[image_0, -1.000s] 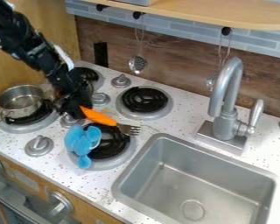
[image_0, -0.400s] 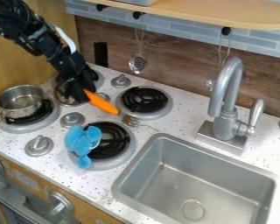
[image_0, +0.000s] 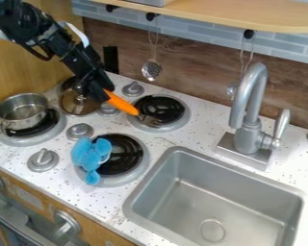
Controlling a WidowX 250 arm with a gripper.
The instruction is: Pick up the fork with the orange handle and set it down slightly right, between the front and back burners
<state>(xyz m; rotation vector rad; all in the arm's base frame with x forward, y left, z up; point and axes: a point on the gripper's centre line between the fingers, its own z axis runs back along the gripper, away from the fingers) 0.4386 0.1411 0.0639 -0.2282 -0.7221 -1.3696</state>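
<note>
No readable text, labels, brands, numbers or signs on any surface or object

Bright light w/ soft shadows, sm. glare on faucet (image_0: 249, 137)

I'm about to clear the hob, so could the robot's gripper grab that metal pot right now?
Probably not straight away: the gripper is holding the orange-handled fork, so it would likely need to put that down first. The pot itself looks open from above, with nothing lying over it.
</note>
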